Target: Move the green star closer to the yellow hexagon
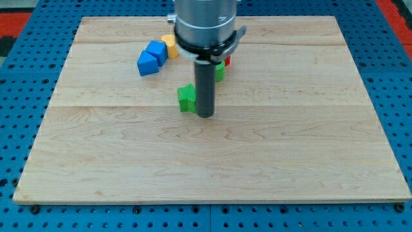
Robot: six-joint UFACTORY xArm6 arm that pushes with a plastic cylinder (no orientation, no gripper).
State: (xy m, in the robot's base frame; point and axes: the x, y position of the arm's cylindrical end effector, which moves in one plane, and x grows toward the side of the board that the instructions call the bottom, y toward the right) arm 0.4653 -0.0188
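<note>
The green star [187, 98] lies on the wooden board [212, 161] a little left of centre. My tip [205, 115] stands right beside it, at its lower right, touching or nearly so. The yellow hexagon [170, 44] lies up and to the view's left of the star, partly hidden by the arm's body and touching a blue block [156, 50].
A second blue block [147, 64] sits lower left of the first. Another green block [220, 71] and a red block [227, 60] peek out behind the rod, right of it. The board lies on a blue pegboard table.
</note>
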